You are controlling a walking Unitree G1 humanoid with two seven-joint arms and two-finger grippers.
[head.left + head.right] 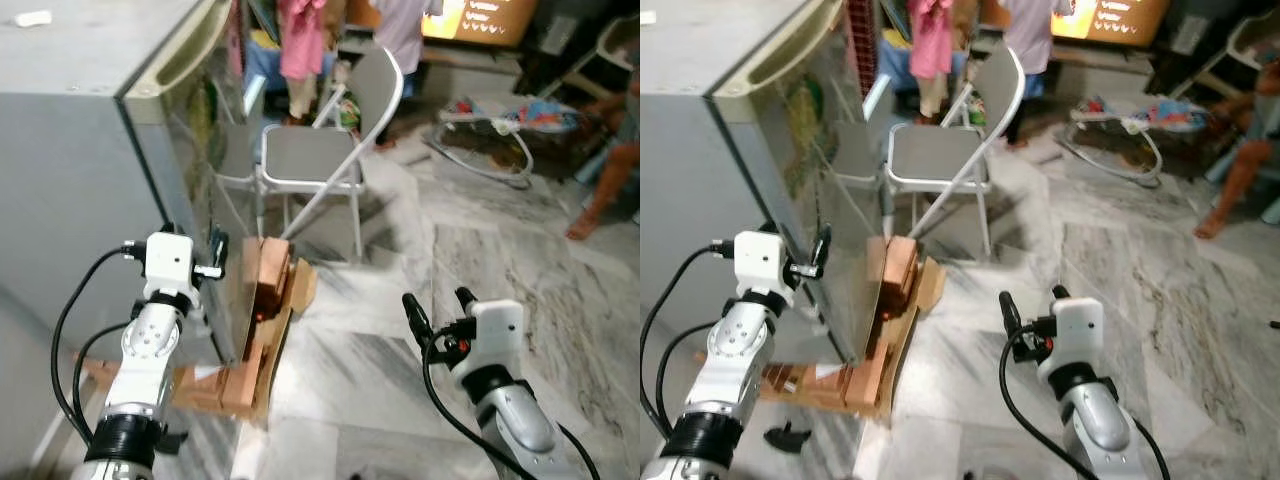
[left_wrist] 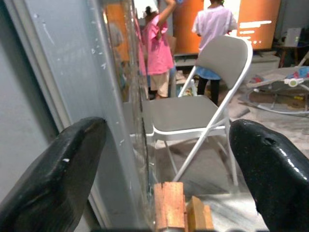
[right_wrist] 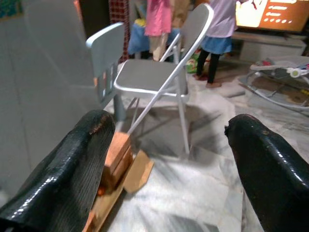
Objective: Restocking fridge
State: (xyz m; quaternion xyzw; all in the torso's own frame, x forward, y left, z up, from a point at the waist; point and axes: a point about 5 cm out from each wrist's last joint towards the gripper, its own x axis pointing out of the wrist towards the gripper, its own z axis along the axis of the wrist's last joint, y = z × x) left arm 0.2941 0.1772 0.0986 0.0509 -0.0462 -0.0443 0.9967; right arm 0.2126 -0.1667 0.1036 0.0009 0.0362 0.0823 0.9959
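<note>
— What did the room look like underfoot?

— A polished grey-and-white marble floor [image 1: 420,300] ran across the whole room. The tall grey fridge [image 1: 90,150] stood at the robot's left, door closed, its pale recessed handle [image 1: 185,50] running along the top front edge. A small white object [image 1: 32,17] lay on the fridge's flat top near its far left corner.

— And at the foot of the fridge?

— Orange-brown wooden blocks and boards [image 1: 262,320] were stacked on the floor against the fridge's front lower corner. Just beyond them stood a grey metal folding chair [image 1: 320,150], seat bare, and behind it a small pale blue plastic chair [image 3: 104,48].

— Where were the arms?

— The left pincer [image 2: 169,159] was raised beside the fridge's front edge, its two black fingers [image 2: 53,179] spread wide on either side of the door's edge, gripping nothing. The right pincer [image 1: 435,305] hung over bare floor, well apart from the fridge, fingers also wide apart and empty.

— Anyone about?

— Two people stood at the far end: one in a pink top [image 1: 300,40], one in a white top [image 1: 400,30], near a glowing orange screen [image 1: 480,18]. A baby bouncer with coloured fabric [image 1: 500,120] sat on the floor at the far right, and a bare leg [image 1: 600,190] showed at the right edge.
</note>
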